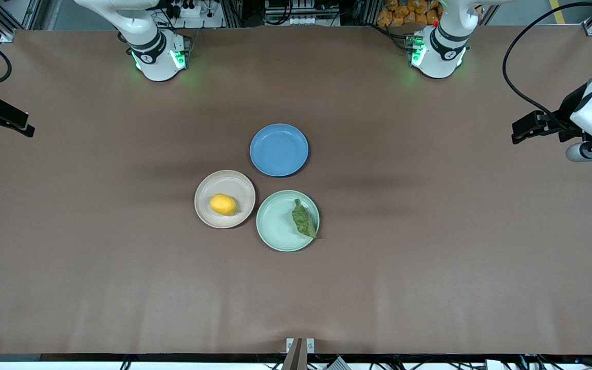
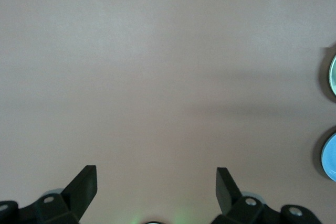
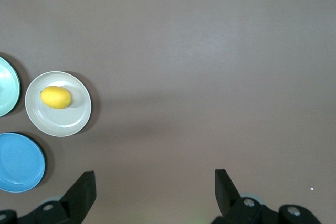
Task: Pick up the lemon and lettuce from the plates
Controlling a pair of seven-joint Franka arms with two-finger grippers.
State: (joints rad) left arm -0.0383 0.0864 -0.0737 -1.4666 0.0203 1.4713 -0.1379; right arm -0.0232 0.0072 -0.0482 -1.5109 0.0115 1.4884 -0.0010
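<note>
A yellow lemon [image 1: 223, 204] [image 3: 55, 97] lies on the beige-pink plate [image 1: 230, 180] [image 3: 63, 121] in the middle of the table. Beside it, toward the left arm's end, a dark green lettuce [image 1: 303, 219] leaf rests on the mint green plate [image 1: 275, 221], near the rim. My left gripper [image 1: 524, 131] [image 2: 156, 174] hangs open over bare table at the left arm's end, well away from the plates. My right gripper [image 1: 21, 123] [image 3: 155, 178] is open over bare table at the right arm's end. Neither holds anything.
An empty blue plate [image 1: 279, 149] [image 3: 18, 161] sits just farther from the front camera than the other two, almost touching them. In the left wrist view only slivers of the mint plate [image 2: 333, 74] and blue plate [image 2: 331, 156] show. Brown tabletop surrounds the plates.
</note>
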